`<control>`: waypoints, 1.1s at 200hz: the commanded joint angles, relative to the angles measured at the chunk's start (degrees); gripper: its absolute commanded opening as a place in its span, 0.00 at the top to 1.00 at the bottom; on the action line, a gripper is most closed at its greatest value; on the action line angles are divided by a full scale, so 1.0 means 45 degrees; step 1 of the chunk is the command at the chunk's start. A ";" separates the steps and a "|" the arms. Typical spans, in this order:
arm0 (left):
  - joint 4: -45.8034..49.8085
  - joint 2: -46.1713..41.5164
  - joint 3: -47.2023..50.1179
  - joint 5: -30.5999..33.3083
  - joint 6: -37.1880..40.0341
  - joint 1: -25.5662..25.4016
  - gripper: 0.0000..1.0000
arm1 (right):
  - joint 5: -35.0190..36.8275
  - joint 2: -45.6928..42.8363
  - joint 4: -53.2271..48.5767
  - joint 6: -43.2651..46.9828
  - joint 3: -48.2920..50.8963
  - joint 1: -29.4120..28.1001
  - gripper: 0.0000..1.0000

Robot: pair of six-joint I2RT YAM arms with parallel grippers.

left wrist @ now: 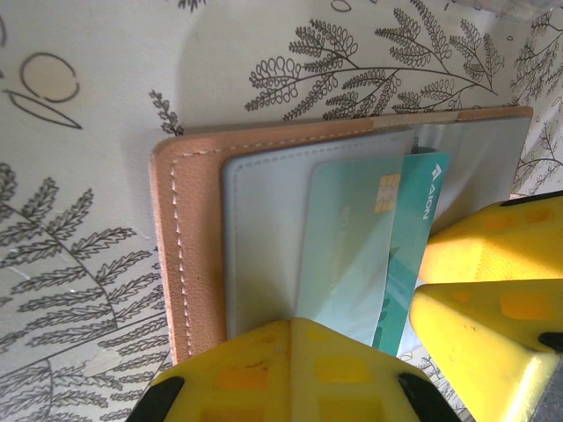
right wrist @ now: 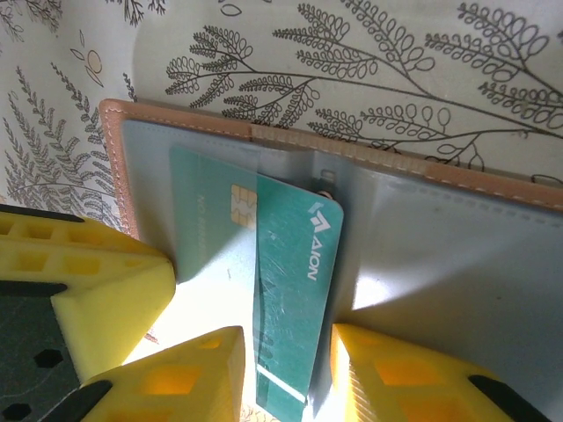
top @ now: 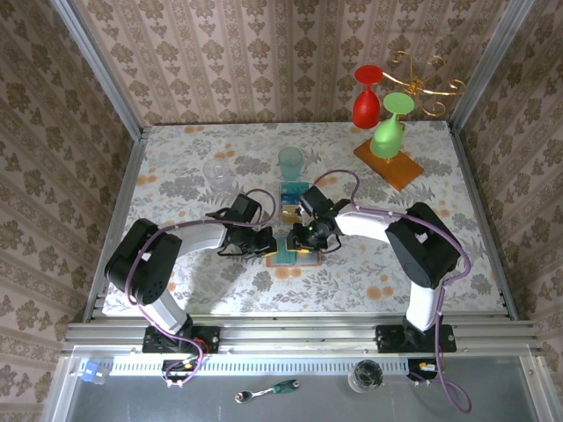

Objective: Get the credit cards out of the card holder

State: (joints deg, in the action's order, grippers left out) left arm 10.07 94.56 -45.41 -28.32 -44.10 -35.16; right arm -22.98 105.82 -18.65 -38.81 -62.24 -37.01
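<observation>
Both arms reach inward over the floral table [top: 176,167], elbows bent, their wrists meeting at its centre above the open card holder [left wrist: 189,255]. The left gripper [left wrist: 290,338], fingers closed together, pinches the edge of the holder's grey pocket. The right gripper [right wrist: 288,343] stands part-open, a finger either side of the teal card [right wrist: 295,272], which juts askew, half out of its pocket. The fingers do not pinch it.
</observation>
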 commanded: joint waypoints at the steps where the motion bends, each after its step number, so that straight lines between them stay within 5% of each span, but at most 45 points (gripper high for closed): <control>1: 0.0244 0.0252 0.0227 0.0067 -0.0066 0.0000 1.00 | 0.0127 0.0224 -0.0317 -0.0082 0.0136 0.0042 0.67; 120: 0.0244 0.0232 0.0227 0.0044 -0.0096 -0.0019 1.00 | -0.1836 -0.0611 0.2568 -0.1449 0.1384 0.0565 0.74; 220: 0.0322 0.0226 0.0188 0.0005 -0.0092 -0.0019 1.00 | -0.1944 -0.0579 0.3078 -0.1570 0.1621 0.0705 0.82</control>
State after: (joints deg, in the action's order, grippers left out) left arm 10.07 94.56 -45.39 -28.29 -44.10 -35.16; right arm -30.48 104.84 -6.00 -45.28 -55.64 -34.26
